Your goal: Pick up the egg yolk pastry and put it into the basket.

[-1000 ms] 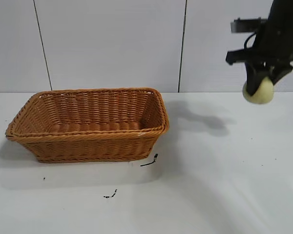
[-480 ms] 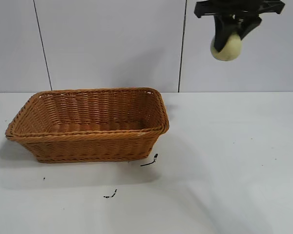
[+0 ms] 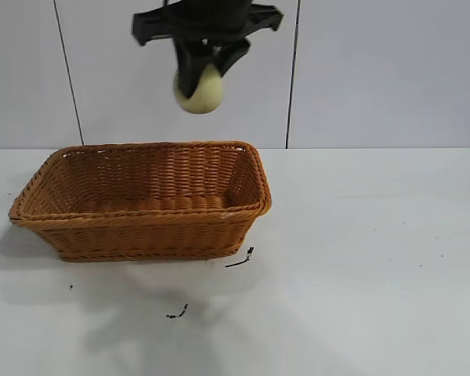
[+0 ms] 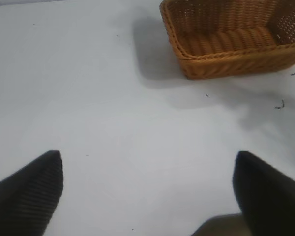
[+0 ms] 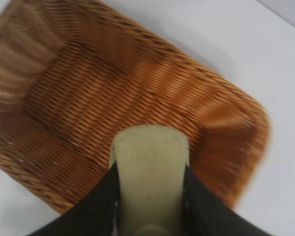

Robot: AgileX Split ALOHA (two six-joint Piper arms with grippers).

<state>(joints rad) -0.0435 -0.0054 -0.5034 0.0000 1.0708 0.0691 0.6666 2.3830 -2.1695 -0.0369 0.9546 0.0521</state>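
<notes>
From where I stand the right arm is cut off above the right gripper (image 3: 205, 69), its dark fingers (image 3: 189, 72) hide part of the egg yolk pastry (image 3: 200, 92), and the basket (image 5: 88, 93) blurs in the right wrist view.

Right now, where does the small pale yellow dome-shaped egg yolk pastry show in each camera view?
Exterior view: the egg yolk pastry hangs near top centre, clamped in the right gripper, above the orange-brown woven wicker basket.
Left wrist view: not in it.
Right wrist view: bottom centre, between the black fingers, over the basket's floor.
Shared landmark: the basket, seen in all three.
</notes>
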